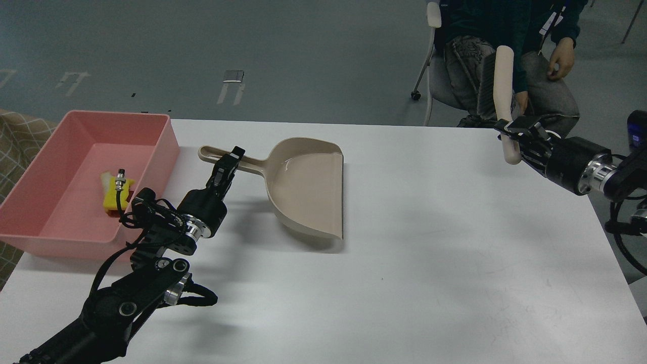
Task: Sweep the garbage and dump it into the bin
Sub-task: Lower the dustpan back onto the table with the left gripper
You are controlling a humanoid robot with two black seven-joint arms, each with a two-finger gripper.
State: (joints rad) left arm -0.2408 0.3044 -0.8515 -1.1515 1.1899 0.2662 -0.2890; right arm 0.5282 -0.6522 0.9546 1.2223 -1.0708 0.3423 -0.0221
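The white tabletop (404, 253) carries a pink bin (30, 202) at its left edge, and the garbage (113, 194) — a yellow sponge piece — already lies inside it. An empty beige dustpan (303, 187) is held just above the table near the middle. Your left gripper (230, 162) is pinching the dustpan's handle. Your right gripper (513, 134) clamps the brush (503, 101) upright beyond the right far corner — swing it carelessly and it may strike the seated person (530, 60).
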